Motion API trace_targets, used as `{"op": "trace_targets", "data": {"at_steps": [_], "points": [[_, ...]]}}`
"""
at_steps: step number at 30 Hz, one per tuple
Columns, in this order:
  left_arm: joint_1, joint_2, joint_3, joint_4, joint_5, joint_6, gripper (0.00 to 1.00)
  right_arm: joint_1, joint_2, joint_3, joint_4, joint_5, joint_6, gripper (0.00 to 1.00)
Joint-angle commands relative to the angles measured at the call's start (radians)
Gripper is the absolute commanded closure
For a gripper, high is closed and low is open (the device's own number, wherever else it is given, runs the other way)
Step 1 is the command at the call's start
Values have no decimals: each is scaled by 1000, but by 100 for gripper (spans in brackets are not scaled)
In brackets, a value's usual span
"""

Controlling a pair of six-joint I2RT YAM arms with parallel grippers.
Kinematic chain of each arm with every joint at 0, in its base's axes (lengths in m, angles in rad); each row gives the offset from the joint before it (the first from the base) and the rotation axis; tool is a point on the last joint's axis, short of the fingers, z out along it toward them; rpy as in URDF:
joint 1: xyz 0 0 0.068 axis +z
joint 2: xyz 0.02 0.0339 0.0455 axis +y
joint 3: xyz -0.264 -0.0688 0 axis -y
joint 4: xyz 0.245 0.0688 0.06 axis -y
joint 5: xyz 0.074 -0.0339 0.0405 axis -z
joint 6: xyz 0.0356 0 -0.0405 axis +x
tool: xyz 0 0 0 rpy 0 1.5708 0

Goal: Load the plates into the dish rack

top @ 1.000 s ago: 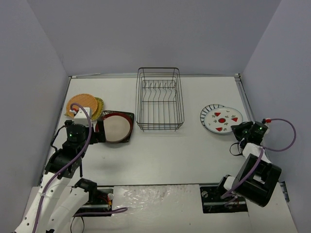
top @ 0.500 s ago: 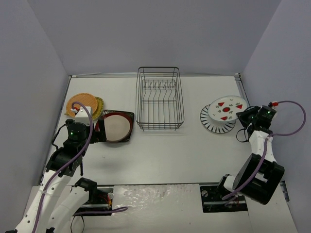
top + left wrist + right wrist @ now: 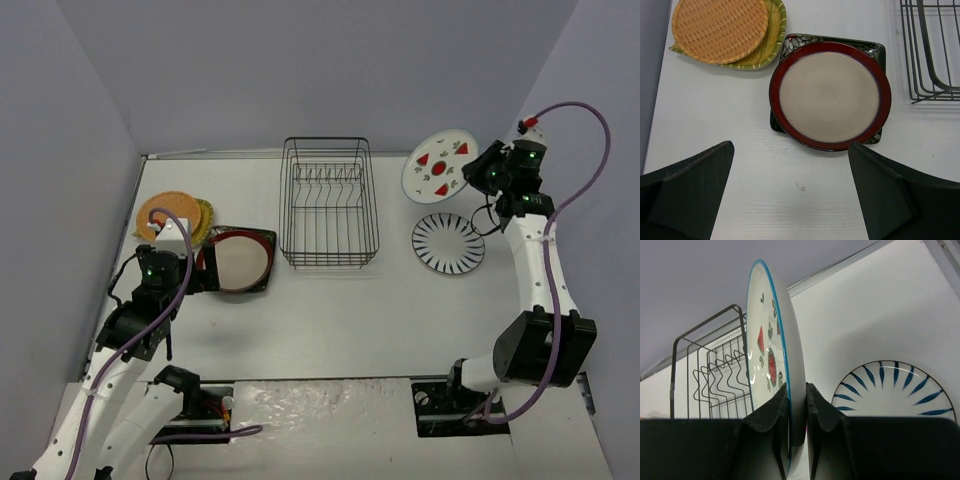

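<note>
Now my right end effector [image 3: 797, 390] pinches the fruit-marked plate [image 3: 438, 165] by its rim, held on edge in the air right of the dish rack [image 3: 329, 205], painted face toward it.

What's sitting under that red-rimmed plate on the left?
A dark square plate lies under the red-rimmed plate; only its patterned corners and edges peek out. Its middle is covered, so nothing there can be seen.

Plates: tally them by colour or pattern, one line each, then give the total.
Fruit-marked white plate: 1
Radial-striped white plate: 1
Red-rimmed cream plate: 1
Dark square plate: 1
Orange woven plate: 1
Yellow-green plate: 1
Total: 6
</note>
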Motion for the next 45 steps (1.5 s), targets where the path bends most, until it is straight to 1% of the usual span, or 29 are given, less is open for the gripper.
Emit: {"op": "trace_targets", "data": {"at_steps": [1, 3, 6, 11, 15, 20, 29, 32, 36, 45], "points": [[-5, 8, 63, 20, -29, -20, 3, 164, 64, 167, 67, 168, -100, 100], [-5, 3, 72, 8, -41, -23, 3, 253, 112, 241, 22, 263, -148, 100], [-5, -13, 65, 1, -61, -27, 3, 361, 173, 334, 7, 400, -213, 100], [-4, -27, 40, 23, -60, -28, 3, 484, 283, 459, 3, 567, -310, 100], [-3, 2, 44, 22, -74, -27, 3, 561, 362, 549, 3, 685, -373, 100], [-3, 24, 48, 12, -83, -22, 3, 593, 443, 619, 7, 792, -383, 100], [-3, 16, 47, 10, -106, -20, 3, 599, 552, 686, 12, 798, -346, 100], [-3, 15, 46, 9, -109, -20, 3, 606, 580, 703, 12, 779, -348, 100], [-3, 13, 45, 9, -113, -18, 3, 614, 612, 719, 15, 794, -361, 100], [-3, 11, 46, 3, -118, -16, 3, 618, 681, 695, 27, 777, -327, 100]]}}
